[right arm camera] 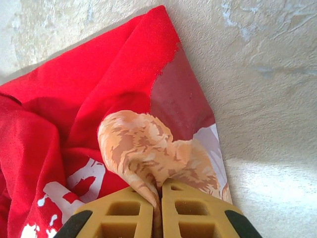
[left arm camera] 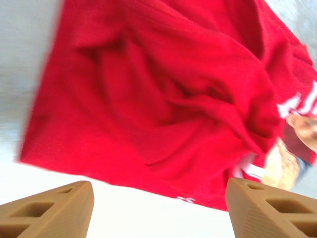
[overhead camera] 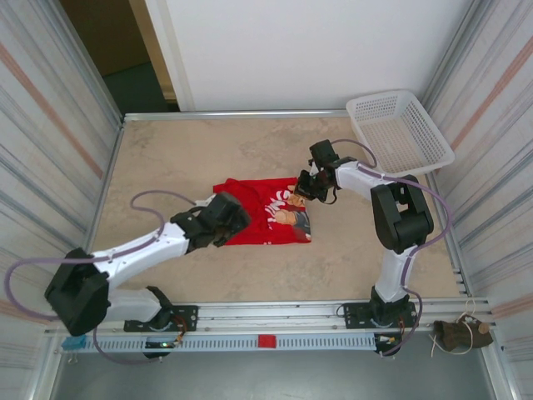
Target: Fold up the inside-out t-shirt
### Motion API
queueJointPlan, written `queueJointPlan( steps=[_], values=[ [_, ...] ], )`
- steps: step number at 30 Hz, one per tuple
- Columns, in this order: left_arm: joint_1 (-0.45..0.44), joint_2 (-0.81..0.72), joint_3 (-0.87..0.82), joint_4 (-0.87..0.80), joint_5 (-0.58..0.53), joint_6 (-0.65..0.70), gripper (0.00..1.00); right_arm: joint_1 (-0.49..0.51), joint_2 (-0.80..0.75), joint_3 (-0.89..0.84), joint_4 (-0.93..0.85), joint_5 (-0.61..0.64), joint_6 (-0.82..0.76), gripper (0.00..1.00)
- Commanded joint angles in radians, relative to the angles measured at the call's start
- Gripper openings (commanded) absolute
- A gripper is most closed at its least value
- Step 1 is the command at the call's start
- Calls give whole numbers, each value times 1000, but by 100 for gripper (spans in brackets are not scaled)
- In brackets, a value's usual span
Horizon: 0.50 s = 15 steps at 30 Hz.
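T-shirt [overhead camera: 262,218] lies crosswise, print end rightward; my right pincer [right arm camera: 161,188] reaches down pinching the print, left pincer [left arm camera: 158,208] hovers spread.

From the top we look steeply down from above and behind the two arm bases [overhead camera: 166,318] onto the whole table [overhead camera: 191,158], far enough back to take in the side walls [overhead camera: 50,125] and the red t-shirt [overhead camera: 260,218] at mid-table. Our left wrist camera rides just behind the left claw [left arm camera: 158,210], very near the t-shirt's plain red cloth, which blurs, with a fingertip [left arm camera: 49,210] in each bottom corner. Our right wrist camera looks down along the right claw [right arm camera: 161,201] at the t-shirt's printed corner and the bare table beside it; all three views share that t-shirt.
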Motion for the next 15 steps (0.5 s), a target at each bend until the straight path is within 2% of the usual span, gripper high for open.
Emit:
queueJointPlan(
  steps=[1, 3, 5, 9, 12, 15],
  values=[
    [-49, -48, -19, -58, -201, -60, 71, -7, -6, -21, 15, -6, 1, 9],
    [-44, -28, 12, 31, -181, 77, 71, -7, -11, -25, 15, -9, -1, 9],
    [-38, 39, 109, 2, -170, 221, 74, -8, -13, -26, 13, -5, -1, 10],
    [-37, 239, 352, -188, -159, 464, 74, -8, -11, -25, 9, 4, 0, 11],
    [-39, 342, 429, -233, -139, 515, 73, -8, -13, -26, 9, 11, 2, 11],
    [-41, 395, 438, -224, -107, 487, 72, -8, -16, -25, 9, 16, 3, 11]
  ],
)
